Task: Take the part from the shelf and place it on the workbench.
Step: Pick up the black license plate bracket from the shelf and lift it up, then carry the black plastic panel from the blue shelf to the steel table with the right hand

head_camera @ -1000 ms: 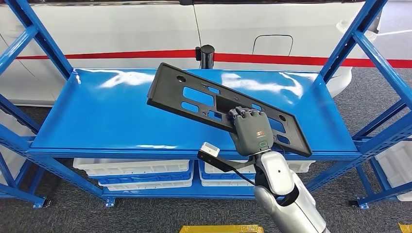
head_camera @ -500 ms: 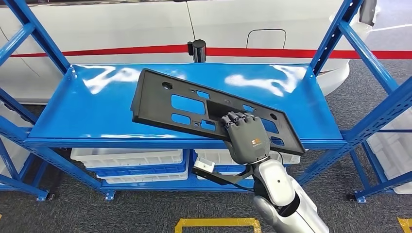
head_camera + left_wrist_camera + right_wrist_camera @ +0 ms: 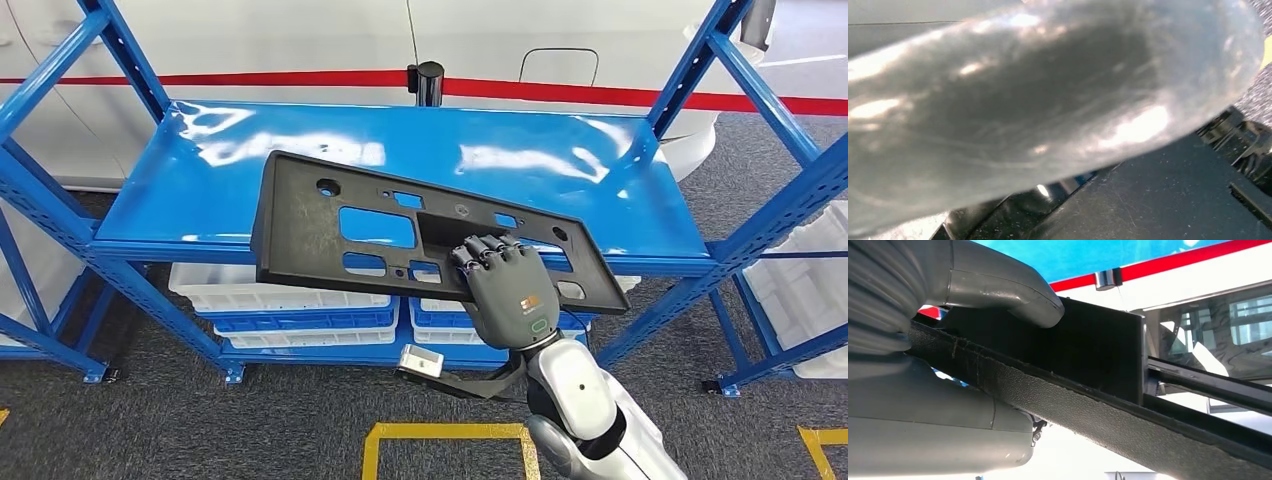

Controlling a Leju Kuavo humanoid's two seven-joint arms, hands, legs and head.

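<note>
Part: the flat black part point(image 3: 330, 225) with cut-outs is hanging tilted at the centre of the frame, lifted off the shelf, its right end lower.
Right robot hand: the right robot hand point(image 3: 508, 288) is gripping the part's lower edge right of centre, fingers curling over the top face, thumb point(image 3: 998, 282) pressing the other side.
Left robot hand: cannot tell its state.
Shelf: the blue shelf point(image 3: 560, 170) is lying behind the part, across the upper half.
Bins: white bins point(image 3: 290, 315) are sitting on the tier below.

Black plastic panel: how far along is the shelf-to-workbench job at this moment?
Done: the black plastic panel is off the blue shelf, held tilted at its front edge. In hand: the right hand grips the panel just right of centre. Left: carrying it to the workbench, which isn't visible here, and setting it down.
</note>
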